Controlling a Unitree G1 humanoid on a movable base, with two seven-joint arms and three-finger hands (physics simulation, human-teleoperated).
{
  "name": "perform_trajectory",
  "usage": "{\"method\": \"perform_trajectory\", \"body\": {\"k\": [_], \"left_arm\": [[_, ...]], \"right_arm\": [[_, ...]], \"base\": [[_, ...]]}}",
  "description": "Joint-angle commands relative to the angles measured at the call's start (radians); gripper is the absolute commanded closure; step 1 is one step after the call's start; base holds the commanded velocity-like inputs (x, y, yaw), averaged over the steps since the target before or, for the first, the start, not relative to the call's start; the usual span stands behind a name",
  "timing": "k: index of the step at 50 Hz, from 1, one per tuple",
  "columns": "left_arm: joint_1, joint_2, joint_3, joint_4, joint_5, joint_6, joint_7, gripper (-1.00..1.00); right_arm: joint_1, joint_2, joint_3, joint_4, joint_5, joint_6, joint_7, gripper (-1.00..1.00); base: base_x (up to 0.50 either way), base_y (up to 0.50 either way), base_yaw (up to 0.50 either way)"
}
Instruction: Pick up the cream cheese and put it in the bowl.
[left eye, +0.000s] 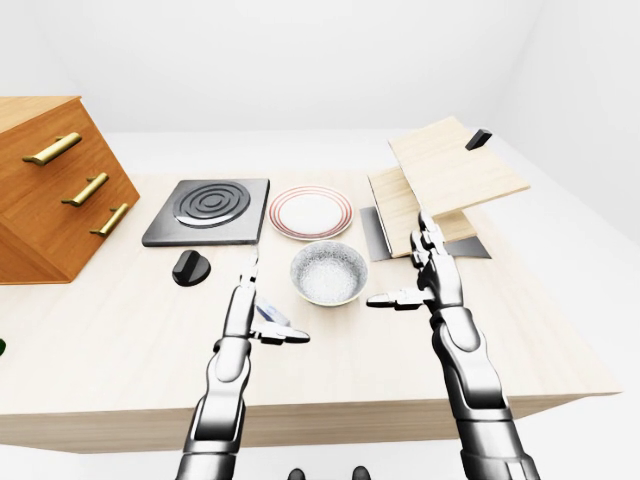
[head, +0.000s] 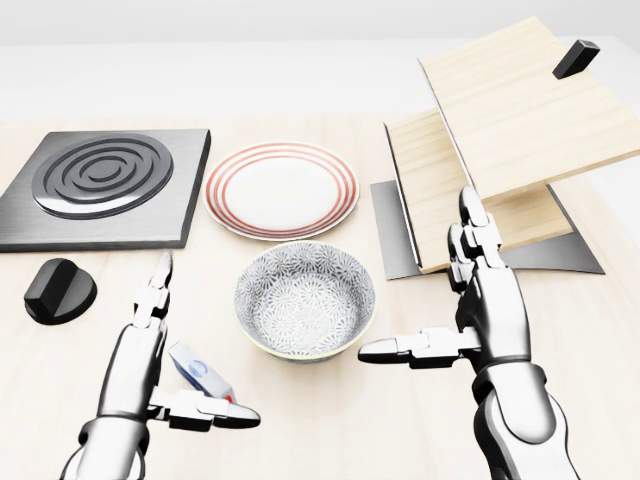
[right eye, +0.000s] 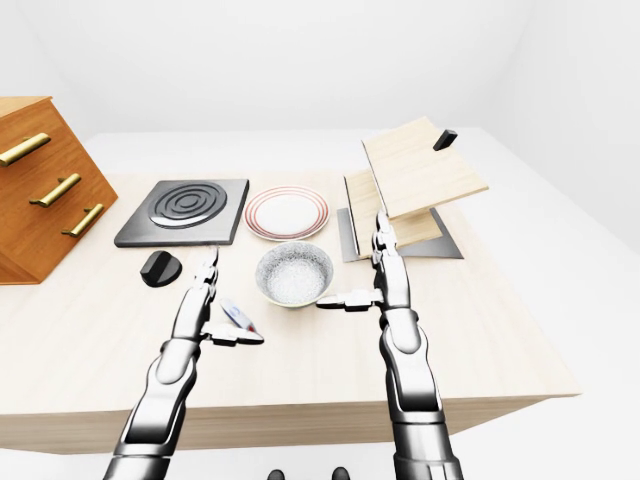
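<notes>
A: Cream cheese (head: 197, 373) is seen lying on the wooden table (head: 330, 430), tilted, just left of the patterned bowl (head: 305, 300) in the head view. It is a small white and blue box with a red dot on its end.

B: Is it being held?

A: It is not gripped. The left hand (head: 165, 375) is spread open around it: the long fingers (head: 158, 285) are pointed toward the top of the view on the box's left, and the thumb is stretched out flat below the box. Whether the palm touches the box cannot be told.

B: And the other hand?

A: The right hand (head: 470, 315) is likewise held open, just right of the bowl, fingers up and thumb pointed toward the bowl. Nothing is held in it.

B: What is inside the bowl?

A: Only its own speckled pattern is seen.

B: What else is laid out on the table?

A: A red-ringed plate (head: 282, 188) is set just above the bowl. A dark stove plate with concentric rings (head: 105, 180) is placed to its left, with a black knob (head: 58, 288) below it. At upper right, tilted wooden boards (head: 520, 100) are stacked over a grey sheet (head: 392, 235), with a small black block (head: 576, 55) on the top board. A wooden drawer cabinet with brass handles (left eye: 55, 195) is shown at far left in the left-eye view.
</notes>
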Motion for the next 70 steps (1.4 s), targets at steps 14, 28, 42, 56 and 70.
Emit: {"method": "perform_trajectory", "body": {"k": [14, 28, 42, 56, 70], "left_arm": [[-0.059, -0.004, -0.002, 0.199, 0.090, 0.000, 0.068, -1.00], [-0.098, 0.001, 0.003, 0.296, 0.122, 0.000, 0.121, -1.00], [-0.108, 0.010, 0.016, 0.333, 0.111, -0.022, 0.128, 0.87], [-0.091, 0.015, 0.026, 0.157, 0.109, 0.000, 0.080, 0.80], [-0.186, 0.031, 0.044, -0.128, 0.120, 0.000, -0.021, 0.84]], "right_arm": [[-0.005, -0.002, -0.004, -0.005, 0.009, 0.000, -0.001, -1.00], [-0.007, -0.002, -0.004, 0.021, 0.006, 0.000, -0.002, -1.00], [-0.006, -0.003, -0.005, 0.026, 0.008, 0.000, 0.000, -1.00], [-0.010, -0.003, -0.003, 0.036, 0.004, 0.000, -0.001, -1.00], [-0.011, 0.001, 0.003, 0.042, -0.004, 0.000, -0.002, -1.00]], "base": [[0.00, 0.00, 0.00], [0.00, 0.00, 0.00], [0.00, 0.00, 0.00], [0.00, 0.00, 0.00], [0.00, 0.00, 0.00]]}}
